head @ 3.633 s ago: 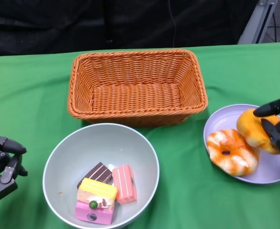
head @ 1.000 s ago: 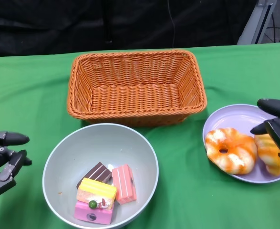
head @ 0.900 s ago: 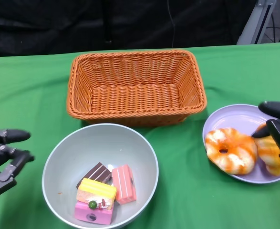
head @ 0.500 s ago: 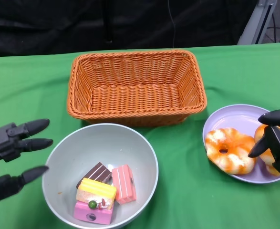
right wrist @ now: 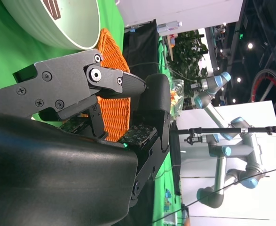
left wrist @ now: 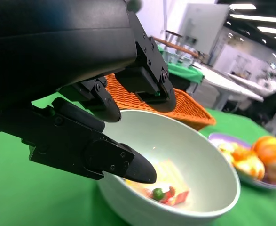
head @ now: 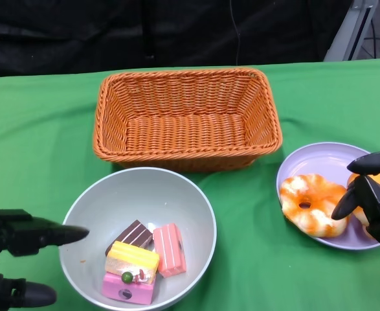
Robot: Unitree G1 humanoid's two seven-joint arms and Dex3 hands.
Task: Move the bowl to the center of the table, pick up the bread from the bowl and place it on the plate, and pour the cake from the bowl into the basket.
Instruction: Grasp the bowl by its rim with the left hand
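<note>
Black left hand (head: 18, 259), fingers spread and empty, now reaching the pale green round bowl (head: 99, 201); black right hand (head: 374, 194) empty above lavender plate (head: 312, 159), bread delivered.

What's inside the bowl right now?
The bowl holds four cake pieces: brown, pink striped, yellow and pink. The yellow piece lies on the pink one, covering part of it. No bread shows.
</note>
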